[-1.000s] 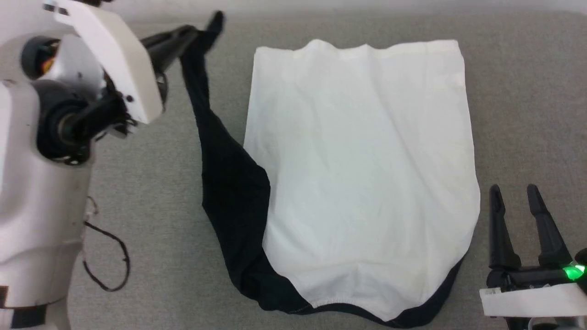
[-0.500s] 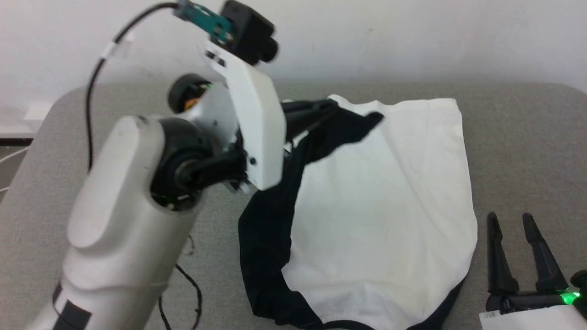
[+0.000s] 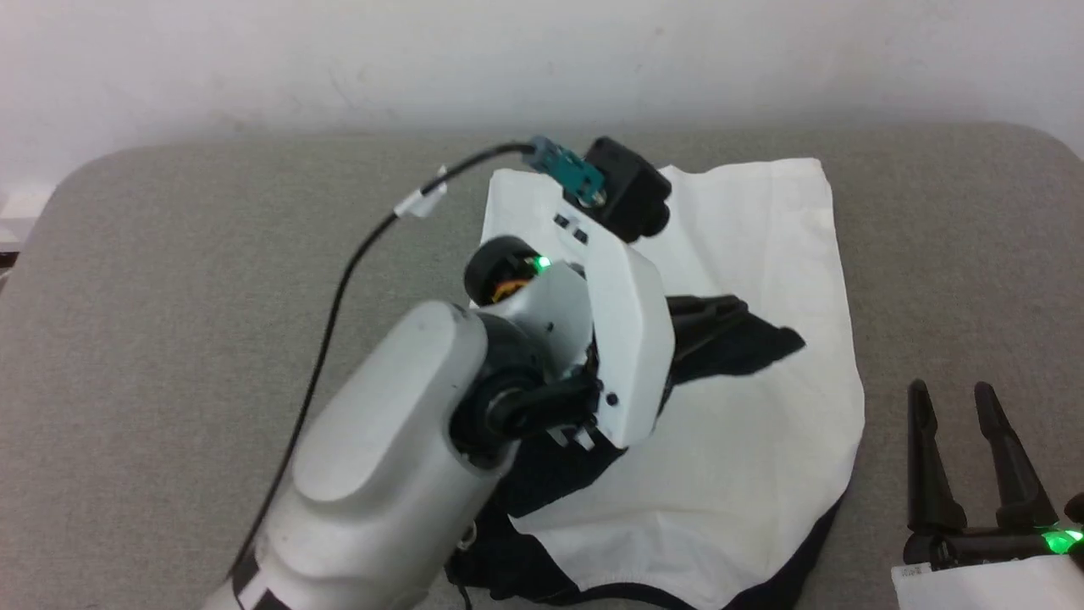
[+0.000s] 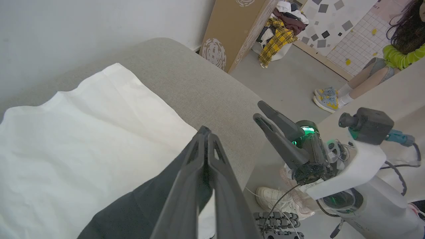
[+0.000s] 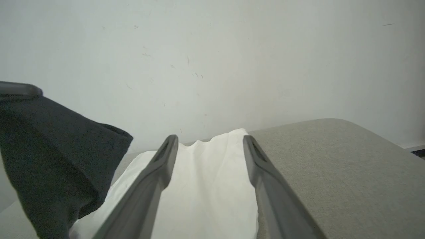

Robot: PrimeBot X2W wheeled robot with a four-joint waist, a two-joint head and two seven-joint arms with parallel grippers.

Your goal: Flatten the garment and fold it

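Holding black sleeve of garment over white panel, left gripper clamped, right gripper spread, empty.

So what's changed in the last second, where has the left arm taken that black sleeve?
The left gripper, shut on the black sleeve, swung it from beyond the left edge of the white panel across over it, toward the right. The head camera tilted up too. The right gripper stayed open and empty at lower right; the panel stayed flat on the grey surface.
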